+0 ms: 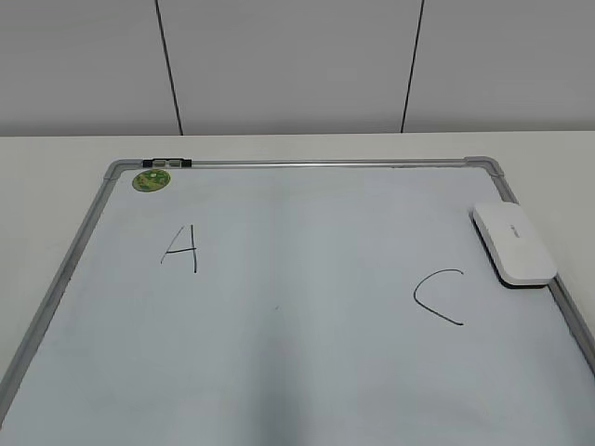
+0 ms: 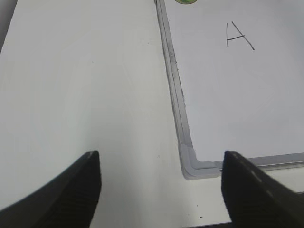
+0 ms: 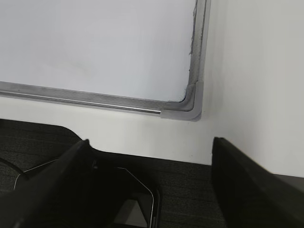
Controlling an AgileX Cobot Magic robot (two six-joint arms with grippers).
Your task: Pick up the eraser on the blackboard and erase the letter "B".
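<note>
You see the blackboard (image 1: pixel 307 316) lying flat on the white table (image 1: pixel 56 167), with only a black "A" (image 1: pixel 181 249) at left and a "C" (image 1: pixel 439 297) at right; no "B" shows between them. The eraser (image 1: pixel 514 243) rests on the board's right edge, just above the "C". Your left gripper (image 2: pixel 161 185) hangs wide apart, empty, over the board's near-left corner; your right gripper (image 3: pixel 149 175) likewise, near the near-right corner.

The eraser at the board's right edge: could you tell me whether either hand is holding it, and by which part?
Nothing is held. The eraser lies free on the blackboard, and the left hand and right hand are both open and empty.
</note>
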